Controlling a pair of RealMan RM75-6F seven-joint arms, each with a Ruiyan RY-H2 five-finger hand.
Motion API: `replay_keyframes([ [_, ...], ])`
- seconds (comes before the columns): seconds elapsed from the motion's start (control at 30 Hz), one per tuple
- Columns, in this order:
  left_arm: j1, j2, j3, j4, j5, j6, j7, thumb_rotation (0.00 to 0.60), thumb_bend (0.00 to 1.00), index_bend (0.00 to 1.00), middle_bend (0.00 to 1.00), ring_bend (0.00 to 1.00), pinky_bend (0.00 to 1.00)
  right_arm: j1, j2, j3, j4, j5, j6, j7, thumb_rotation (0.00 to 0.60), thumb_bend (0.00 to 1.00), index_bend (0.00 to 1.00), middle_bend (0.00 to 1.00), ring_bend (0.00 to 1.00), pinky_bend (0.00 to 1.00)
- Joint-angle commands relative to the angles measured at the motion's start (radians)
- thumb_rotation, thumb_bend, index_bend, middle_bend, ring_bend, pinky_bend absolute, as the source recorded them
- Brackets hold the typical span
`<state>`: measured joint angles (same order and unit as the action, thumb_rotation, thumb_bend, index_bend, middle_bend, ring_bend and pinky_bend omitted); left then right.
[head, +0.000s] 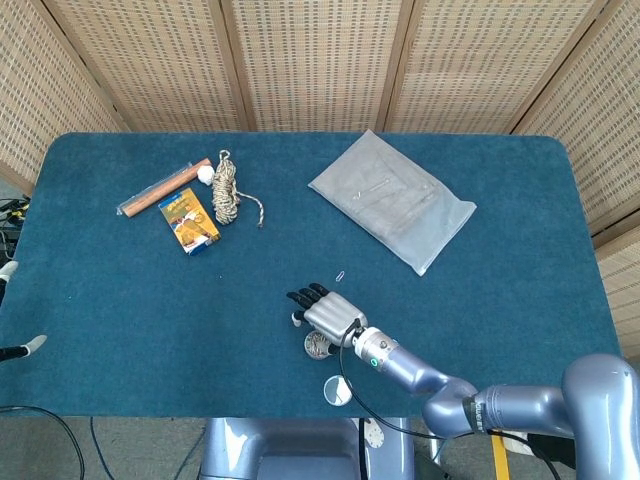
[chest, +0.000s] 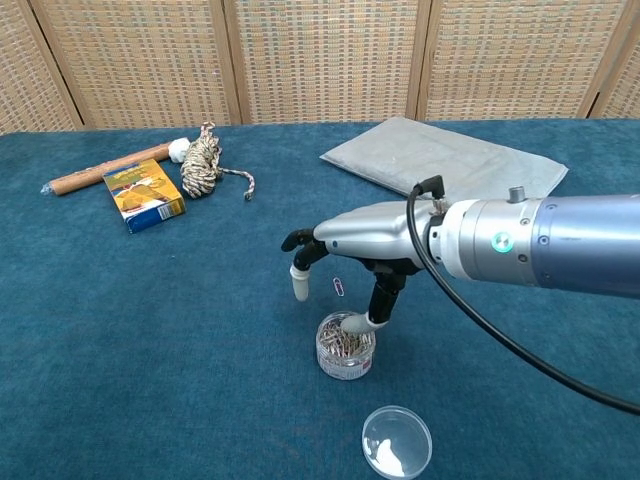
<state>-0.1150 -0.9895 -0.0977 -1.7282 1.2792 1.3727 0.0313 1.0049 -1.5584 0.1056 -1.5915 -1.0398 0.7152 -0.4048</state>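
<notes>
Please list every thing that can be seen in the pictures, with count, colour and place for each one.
paper clip jar: one, clear, full of metal clips, near front edge of the table, under the right hand
jar lid: one, clear, lying in front of the jar, apart from it
loose paper clips: two, pale, on the cloth behind the jar
grey pouch: one, flat, far right part of the table
rope bundle: one, beige and dark, far left
small box: one, orange-yellow, beside the rope
wooden stick: one, brown, behind the box
table: one, blue cloth
right hand: one, silver and black, a fingertip on the jar mouth
left hand: fingertips in view at the left edge
</notes>
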Motion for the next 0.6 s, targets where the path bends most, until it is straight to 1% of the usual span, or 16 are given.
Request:
replay_keyframes([
  [0.03, 0.003, 0.002, 0.001, -0.002, 0.005, 0.005, -0.004, 0.6, 0.03, 0.0, 0.0, 0.0, 0.0, 0.001, 0.017, -0.004, -0.027, 0.021, 0.02, -0.023, 0.6, 0.32, 0.26, 0.0, 0.0, 0.0],
  [0.17, 0.005, 0.005, 0.003, -0.002, 0.009, 0.007, -0.014, 0.6, 0.03, 0.0, 0.0, 0.0, 0.0, -0.006, 0.051, -0.001, -0.077, 0.026, 0.05, -0.033, 0.6, 0.32, 0.26, 0.0, 0.0, 0.0],
  [0.3, 0.007, 0.01, 0.003, 0.001, 0.015, 0.008, -0.029, 0.6, 0.03, 0.0, 0.0, 0.0, 0.0, -0.037, 0.13, 0.004, -0.16, -0.003, 0.117, -0.037, 0.6, 0.31, 0.26, 0.0, 0.0, 0.0],
  [0.37, 0.009, 0.012, 0.002, 0.004, 0.017, 0.011, -0.038, 0.6, 0.03, 0.0, 0.0, 0.0, 0.0, -0.067, 0.178, 0.0, -0.195, -0.029, 0.168, -0.032, 0.6, 0.22, 0.23, 0.0, 0.0, 0.0],
  [0.4, 0.01, 0.012, 0.001, 0.007, 0.018, 0.013, -0.045, 0.6, 0.03, 0.0, 0.0, 0.0, 0.0, -0.09, 0.208, -0.005, -0.21, -0.051, 0.206, -0.03, 0.6, 0.13, 0.19, 0.0, 0.0, 0.0],
  [0.43, 0.012, 0.012, 0.001, 0.012, 0.021, 0.017, -0.051, 0.6, 0.03, 0.0, 0.0, 0.0, 0.0, -0.118, 0.236, -0.013, -0.219, -0.077, 0.25, -0.028, 0.6, 0.05, 0.11, 0.0, 0.0, 0.0],
  [0.47, 0.013, 0.011, 0.0, 0.015, 0.023, 0.02, -0.055, 0.6, 0.02, 0.0, 0.0, 0.0, 0.0, -0.138, 0.254, -0.019, -0.223, -0.095, 0.283, -0.028, 0.6, 0.02, 0.07, 0.0, 0.0, 0.0],
  [0.5, 0.014, 0.01, -0.001, 0.018, 0.026, 0.023, -0.06, 0.6, 0.02, 0.0, 0.0, 0.0, 0.0, -0.166, 0.278, -0.028, -0.222, -0.114, 0.327, -0.03, 0.6, 0.0, 0.02, 0.0, 0.0, 0.0],
  [0.53, 0.015, 0.009, -0.002, 0.023, 0.031, 0.029, -0.069, 0.6, 0.01, 0.0, 0.0, 0.0, 0.0, -0.21, 0.309, -0.043, -0.22, -0.148, 0.396, -0.031, 0.6, 0.0, 0.01, 0.0, 0.0, 0.0],
  [0.57, 0.02, 0.006, -0.003, 0.03, 0.049, 0.048, -0.086, 0.6, 0.0, 0.0, 0.0, 0.0, 0.0, -0.337, 0.376, -0.08, -0.197, -0.184, 0.576, -0.004, 0.6, 0.0, 0.0, 0.0, 0.0, 0.0],
  [0.6, 0.023, 0.004, -0.001, 0.036, 0.058, 0.054, -0.093, 0.6, 0.0, 0.0, 0.0, 0.0, 0.0, -0.377, 0.386, -0.099, -0.187, -0.226, 0.624, 0.031, 0.6, 0.0, 0.0, 0.0, 0.0, 0.0],
])
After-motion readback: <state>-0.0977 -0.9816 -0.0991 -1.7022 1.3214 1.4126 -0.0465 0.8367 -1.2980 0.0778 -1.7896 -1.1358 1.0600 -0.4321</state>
